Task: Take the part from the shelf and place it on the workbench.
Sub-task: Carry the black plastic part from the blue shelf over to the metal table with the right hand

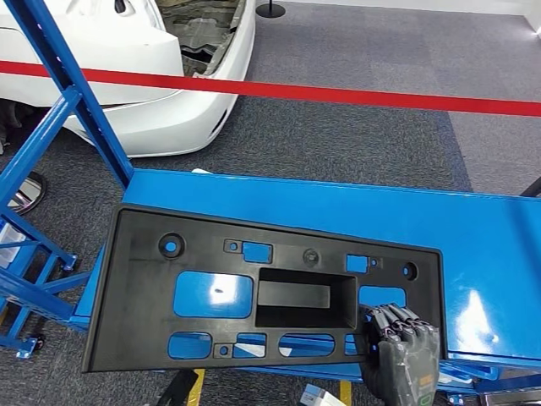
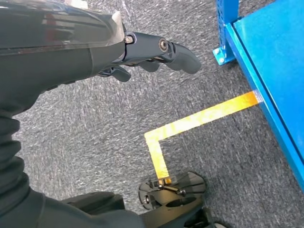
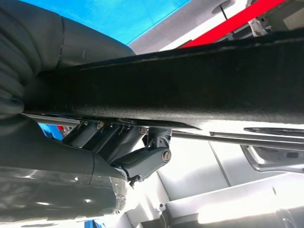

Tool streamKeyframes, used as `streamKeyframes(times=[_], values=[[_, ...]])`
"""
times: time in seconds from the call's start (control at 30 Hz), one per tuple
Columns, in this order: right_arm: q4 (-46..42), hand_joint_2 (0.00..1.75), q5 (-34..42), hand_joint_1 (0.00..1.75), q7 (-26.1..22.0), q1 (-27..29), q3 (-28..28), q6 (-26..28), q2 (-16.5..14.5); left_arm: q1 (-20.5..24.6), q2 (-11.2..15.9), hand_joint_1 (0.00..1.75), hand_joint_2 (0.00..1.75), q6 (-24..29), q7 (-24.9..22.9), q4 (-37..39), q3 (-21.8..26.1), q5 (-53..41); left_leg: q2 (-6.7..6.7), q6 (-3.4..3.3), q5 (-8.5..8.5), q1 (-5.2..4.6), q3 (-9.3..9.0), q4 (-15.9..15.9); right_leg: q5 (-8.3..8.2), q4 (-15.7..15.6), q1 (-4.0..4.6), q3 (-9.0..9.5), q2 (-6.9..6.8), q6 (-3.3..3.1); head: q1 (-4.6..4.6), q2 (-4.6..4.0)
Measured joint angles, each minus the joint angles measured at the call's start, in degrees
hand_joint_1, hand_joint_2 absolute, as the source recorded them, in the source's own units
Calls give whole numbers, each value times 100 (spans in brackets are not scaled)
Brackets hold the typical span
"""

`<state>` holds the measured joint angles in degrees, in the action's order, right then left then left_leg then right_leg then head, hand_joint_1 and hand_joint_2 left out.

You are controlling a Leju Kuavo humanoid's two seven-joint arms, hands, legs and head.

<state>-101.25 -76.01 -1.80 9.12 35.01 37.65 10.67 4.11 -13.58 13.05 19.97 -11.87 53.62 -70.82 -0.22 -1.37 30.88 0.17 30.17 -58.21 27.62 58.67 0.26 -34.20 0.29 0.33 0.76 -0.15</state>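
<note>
Part (image 1: 191, 292), a long black plastic panel pierced by many cutouts and a deep rectangular recess in the middle, is held above the near half of the blue workbench (image 1: 357, 211), its far edge over the surface and its near edge and left corner overhanging the front. Judging from this, the step in hand is the set-down. To do it well, the panel should be moved further over the blue surface until the whole panel is above it, then lowered level so the unsupported left end does not tip off, and only then released.

Behind the bench stand a blue steel frame (image 1: 61, 93), a white car body (image 1: 128, 76) and a red barrier tape (image 1: 357, 95) over grey carpet.

Relative to the panel, the right hand (image 1: 401, 351) sits at its near right corner, fingers curled over the top face and the near edge clamped between fingers and thumb; the right wrist view shows that edge running across the palm, though how firmly it is pinched is hard to read there.

Well apart from the panel, the left hand (image 2: 157, 50) hangs beside the bench over the carpet and a yellow floor marking (image 2: 193, 121), fingers loosely extended and holding nothing.
</note>
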Motion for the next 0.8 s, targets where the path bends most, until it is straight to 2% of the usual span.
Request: streamKeyframes(times=[0.2,0.27,0.33,0.4,0.47,0.5,0.53,0.57,0.63,0.67,0.7,0.73,0.8], values=[[76,175,115,175,86,17,0,12,-74,0,-1,0,175,117,-55,0,0,-55,0,-18,7,-34,2,-15,-12,-10,-41,1,0,24,2,1],[94,175,157,175,110,30,0,21,-98,0,-1,0,175,141,-71,0,0,-65,0,-49,-15,-50,0,-11,-36,-19,-57,5,2,60,3,0],[102,175,183,175,137,48,0,33,-116,3,-7,0,175,155,-78,0,0,-70,13,-102,-82,-17,-15,44,3,6,-62,-2,3,106,3,0],[111,175,202,175,158,62,2,50,-122,8,-12,0,175,162,-85,0,0,-74,31,-140,-134,35,-24,98,278,343,-71,-124,1,166,-3,0],[133,175,231,175,170,85,5,67,-122,0,-12,0,175,166,-93,0,0,-77,43,-147,-144,54,-19,100,662,1066,-105,-393,-2,235,-7,1],[146,175,246,175,173,99,7,71,-122,-6,-12,0,175,166,-98,0,0,-76,48,-144,-145,62,-19,98,765,1375,-126,-504,-3,263,-7,1],[158,175,257,175,176,111,8,73,-122,-9,-12,0,175,166,-100,0,0,-76,51,-139,-145,71,-19,96,757,1508,-146,-537,-4,290,-7,1],[168,175,263,175,178,116,8,73,-122,-9,-12,0,175,165,-102,0,0,-76,51,-128,-143,84,-22,91,635,1410,-163,-465,-6,310,-7,1],[177,175,268,175,180,117,9,76,-122,-4,-13,0,175,164,-102,0,0,-76,47,-78,-127,114,-26,70,260,701,-191,-91,-8,339,-7,1],[180,175,268,175,180,117,10,79,-122,0,-14,0,175,164,-103,0,0,-76,42,-38,-121,119,-19,56,133,345,-184,89,-2,325,-8,0],[181,175,272,175,180,120,10,82,-122,3,-15,0,175,165,-104,0,0,-77,38,6,-122,118,-10,46,72,106,-173,203,3,300,-9,0],[182,175,276,175,181,121,10,85,-122,4,-16,0,175,166,-106,0,0,-79,34,47,-132,115,4,41,78,6,-155,244,10,267,-9,0],[182,175,286,175,182,120,8,91,-123,5,-20,0,175,166,-108,0,0,-86,31,119,-155,115,29,40,81,-30,-139,222,12,182,-7,0]])
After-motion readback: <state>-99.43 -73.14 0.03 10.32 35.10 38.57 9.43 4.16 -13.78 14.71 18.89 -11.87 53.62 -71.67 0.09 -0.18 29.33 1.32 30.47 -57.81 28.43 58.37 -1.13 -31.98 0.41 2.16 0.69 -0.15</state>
